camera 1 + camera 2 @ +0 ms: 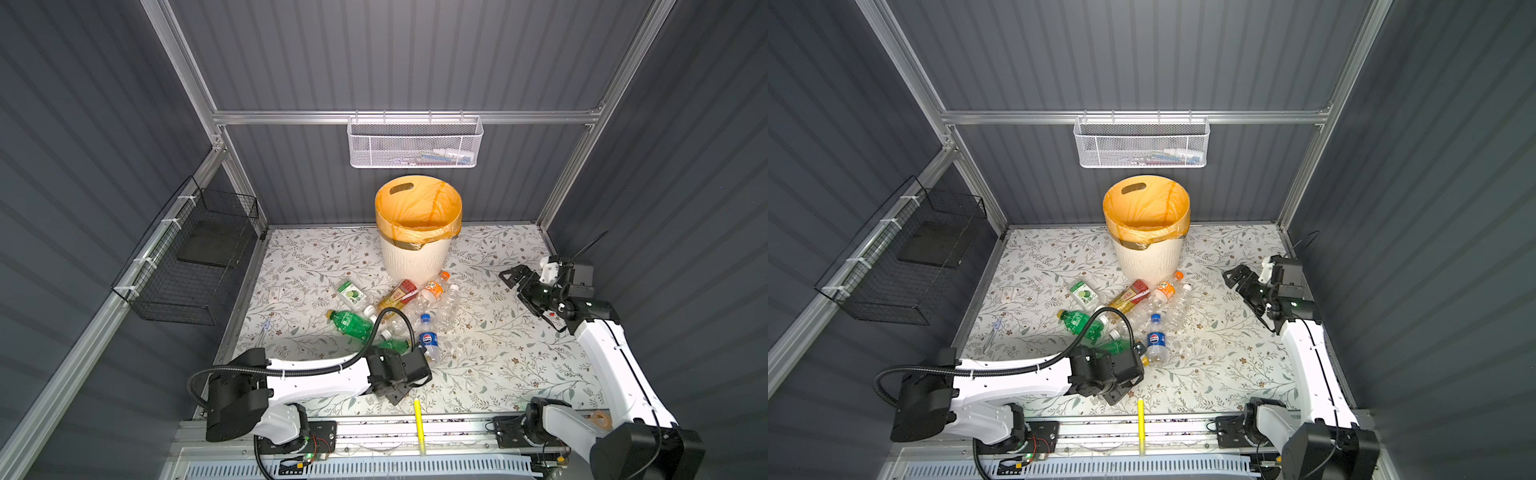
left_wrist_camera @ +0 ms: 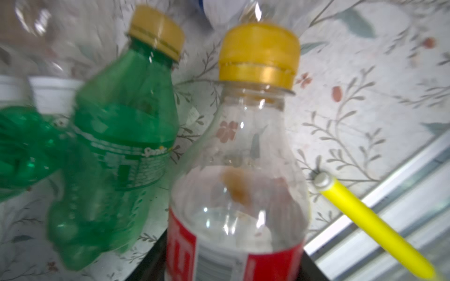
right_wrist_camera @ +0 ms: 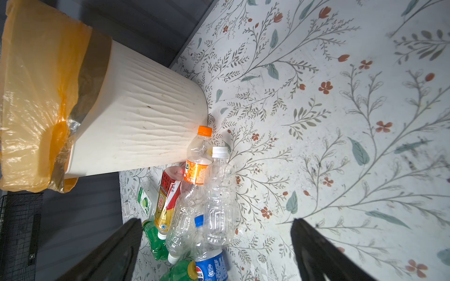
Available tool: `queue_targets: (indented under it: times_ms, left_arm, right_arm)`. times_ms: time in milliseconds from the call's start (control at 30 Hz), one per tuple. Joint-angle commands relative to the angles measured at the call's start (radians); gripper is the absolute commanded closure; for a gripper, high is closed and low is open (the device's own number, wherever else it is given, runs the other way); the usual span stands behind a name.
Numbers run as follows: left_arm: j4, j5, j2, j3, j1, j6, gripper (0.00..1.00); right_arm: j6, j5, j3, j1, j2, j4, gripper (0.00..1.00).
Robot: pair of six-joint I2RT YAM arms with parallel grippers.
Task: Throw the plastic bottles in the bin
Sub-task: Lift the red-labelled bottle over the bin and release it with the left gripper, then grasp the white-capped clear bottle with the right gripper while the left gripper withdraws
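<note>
L claw – pinching red-label btl | green btl just beside, pen nr | R claw – spread

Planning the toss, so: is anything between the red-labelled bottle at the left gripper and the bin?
Yes: the other bottles lie heaped between the red-labelled bottle in the left gripper and the bin, reaching its base. Nothing visible covers the bin's open top.

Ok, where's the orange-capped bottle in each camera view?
In a top view: orange-capped bottle, centre, beside the bin's base.
In a top view: same spot.
Left wrist: not in it.
Right wrist: centre, cap beside the bin wall.
Shared landmark: the bin.
</note>
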Motion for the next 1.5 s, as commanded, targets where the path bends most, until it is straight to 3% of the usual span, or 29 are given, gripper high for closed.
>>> queue_targets:
  times_ms: [0,67,100,133,167,200,267,367,433,533,733,833,967,1167,1333,1467]
  left_arm:
    - [-0.120,0.010,-0.040,0.340,0.092,0.254,0.49]
    - [-0.184,-0.053,0.017,0.654,0.165,0.410,0.49]
    - [-0.185,-0.151,0.070,0.817,0.189,0.498,0.42]
    - [-0.151,-0.251,0.120,0.943,0.209,0.580,0.28]
    - [-0.039,-0.357,0.169,1.037,0.245,0.684,0.04]
    - [0.099,-0.408,0.220,1.097,0.301,0.767,0.00]
    - [0.242,-0.406,0.342,1.252,0.412,0.832,0.00]
    - [0.152,-0.382,0.561,1.621,0.505,0.753,0.00]
    - [0.175,-0.438,0.593,1.675,0.510,0.754,0.00]
    - [0.244,-0.462,0.511,1.556,0.543,0.694,0.00]
    - [0.316,-0.454,0.221,1.225,0.573,0.610,0.00]
    - [0.330,-0.420,0.070,1.017,0.633,0.540,0.00]
    - [0.204,-0.255,-0.070,0.755,0.810,0.294,0.00]
    - [0.219,0.046,-0.197,0.330,1.018,0.028,0.01]
    - [0.311,0.234,-0.223,0.106,1.115,-0.098,0.02]
    - [0.335,0.300,-0.215,0.028,1.154,-0.140,0.02]
  right_arm:
    - [0.007,-0.004,0.008,-0.005,-0.011,-0.010,0.03]
    - [0.010,-0.008,0.014,-0.006,-0.019,-0.010,0.03]
    - [0.017,-0.011,0.010,-0.005,-0.023,-0.002,0.03]
    - [0.026,-0.017,0.004,-0.006,-0.028,0.008,0.03]
    - [0.039,-0.025,-0.009,-0.004,-0.032,0.028,0.03]
    - [0.057,-0.036,-0.023,-0.004,-0.032,0.051,0.03]
    - [0.086,-0.073,-0.038,-0.005,-0.029,0.072,0.04]
    - [0.104,-0.104,-0.042,0.002,-0.052,0.066,0.04]
    - [0.099,-0.079,-0.048,0.003,-0.089,0.042,0.04]
    - [0.068,-0.040,-0.046,0.003,-0.123,-0.011,0.03]
    - [0.032,-0.033,-0.033,0.010,-0.102,-0.039,0.03]
    - [-0.030,0.028,-0.006,0.059,-0.077,-0.072,0.03]
    - [-0.042,0.165,0.014,0.167,-0.028,-0.097,0.03]
    - [0.038,0.252,0.011,0.356,0.114,-0.045,0.03]
    - [0.112,0.291,0.017,0.467,0.250,0.028,0.05]
    - [0.144,0.320,0.051,0.519,0.354,0.071,0.06]
